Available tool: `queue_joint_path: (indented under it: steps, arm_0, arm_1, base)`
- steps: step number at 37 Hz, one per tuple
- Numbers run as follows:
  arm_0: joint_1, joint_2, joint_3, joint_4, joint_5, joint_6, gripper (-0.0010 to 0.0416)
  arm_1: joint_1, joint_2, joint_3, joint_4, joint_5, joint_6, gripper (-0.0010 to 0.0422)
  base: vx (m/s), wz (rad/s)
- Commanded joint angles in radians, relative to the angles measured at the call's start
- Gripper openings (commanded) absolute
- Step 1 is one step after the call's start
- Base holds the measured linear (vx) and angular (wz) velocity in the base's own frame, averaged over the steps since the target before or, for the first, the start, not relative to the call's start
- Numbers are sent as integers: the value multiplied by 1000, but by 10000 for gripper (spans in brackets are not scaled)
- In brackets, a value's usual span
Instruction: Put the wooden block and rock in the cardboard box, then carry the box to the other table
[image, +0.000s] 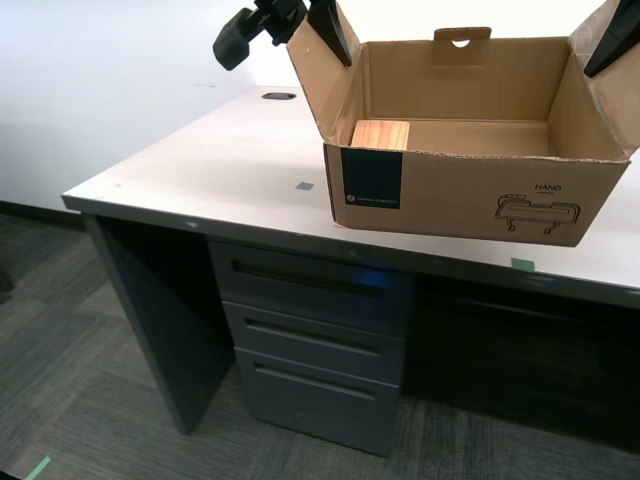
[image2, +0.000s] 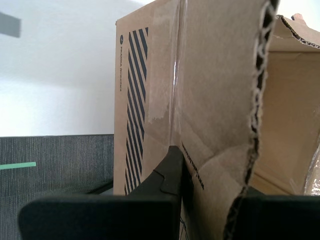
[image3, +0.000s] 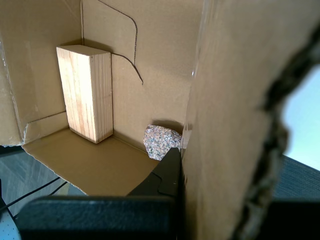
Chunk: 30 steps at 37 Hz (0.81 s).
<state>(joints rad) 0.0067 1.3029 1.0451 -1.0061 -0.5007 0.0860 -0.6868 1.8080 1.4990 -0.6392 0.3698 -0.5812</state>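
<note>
The cardboard box (image: 470, 190) is open-topped and held over the off-white desk (image: 230, 160) by its two raised side flaps. My first gripper (image3: 185, 160) is shut on the flap at the exterior view's right (image: 610, 40). My second gripper (image2: 182, 160) is shut on the flap at the exterior view's left (image: 330, 30), beside the box's striped outer wall (image2: 135, 100). The wooden block (image: 380, 135) (image3: 87, 92) lies inside against a wall. The rock (image3: 161, 141) lies on the box floor near my first gripper and is hidden in the exterior view. The other table is out of view.
The desk has small grey (image: 305, 185) and green (image: 522, 264) squares on top and a grommet hole (image: 279, 96) at the back. Grey drawers (image: 310, 340) sit under it. Dark carpet with green tape (image: 38, 466) lies in front.
</note>
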Motion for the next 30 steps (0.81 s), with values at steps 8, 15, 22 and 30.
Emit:
queue_joint_path:
  steps: [8, 15, 22, 30]
  arm_0:
    - [2, -1, 1, 7, -23, -5, -1]
    - [2, -1, 1, 8, -24, -5, -1]
    - [2, -1, 1, 8, -23, -4, -1]
    - [2, -1, 1, 6, -24, -5, -1]
  arm_1:
    - [-7, -2, 2, 13, 19, -16, -1]
    - [-7, -2, 2, 13, 19, -17, -1]
    - [-7, -2, 2, 13, 19, -11, -1]
    - [-7, -2, 2, 12, 20, -11, -1]
  base:
    - [-3, 238]
    - [-6, 282]
    - [-5, 328]
    - [0, 376]
